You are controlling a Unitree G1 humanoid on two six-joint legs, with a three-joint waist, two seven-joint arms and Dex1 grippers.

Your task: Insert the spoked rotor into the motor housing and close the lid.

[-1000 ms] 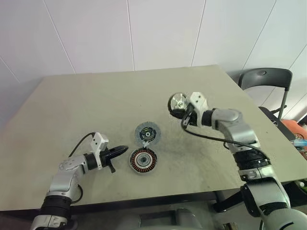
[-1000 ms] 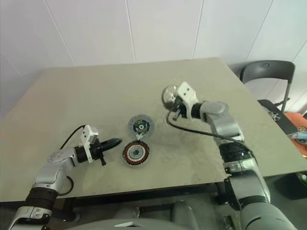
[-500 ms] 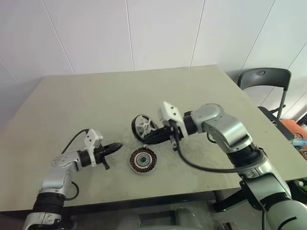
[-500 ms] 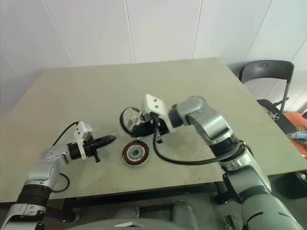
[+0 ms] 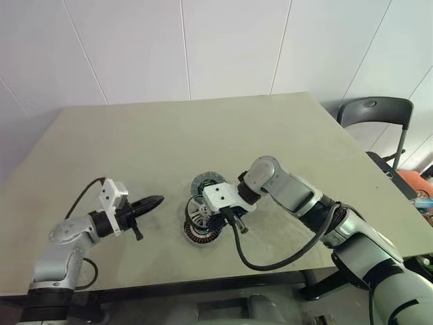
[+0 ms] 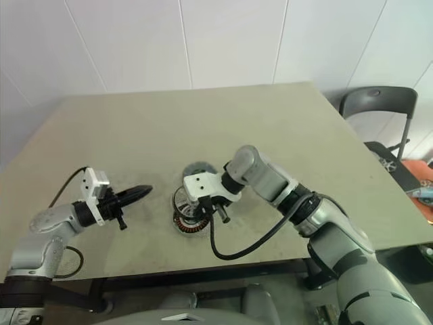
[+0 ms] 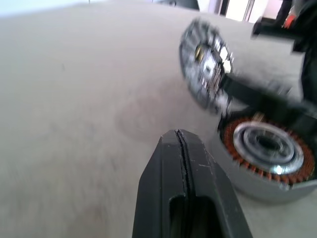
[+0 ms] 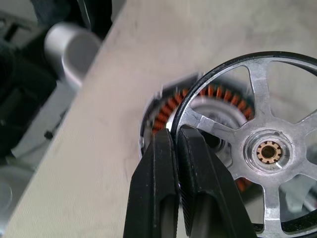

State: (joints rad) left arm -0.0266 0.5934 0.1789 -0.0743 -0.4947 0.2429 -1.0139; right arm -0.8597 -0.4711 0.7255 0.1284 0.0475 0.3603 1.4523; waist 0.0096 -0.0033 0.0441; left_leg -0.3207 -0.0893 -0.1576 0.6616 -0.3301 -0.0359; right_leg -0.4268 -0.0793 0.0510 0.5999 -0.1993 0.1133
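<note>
Just below the middle of the left eye frame, the right gripper [image 8: 171, 144] is pinched shut on the rim of the spoked rotor [image 5: 201, 209], holding it tilted just above the motor housing [image 5: 201, 234]. The lid [image 5: 206, 183] lies just behind them. Held by one edge, the rotor could meet the hub askew and jam, or drag the housing aside. The left gripper [image 5: 154, 201], closed and empty, hovers at left of the frame, apart from the parts.

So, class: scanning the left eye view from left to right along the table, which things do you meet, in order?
Left pincer → spoked rotor, held by the right pincer over the motor housing → chair.
</note>
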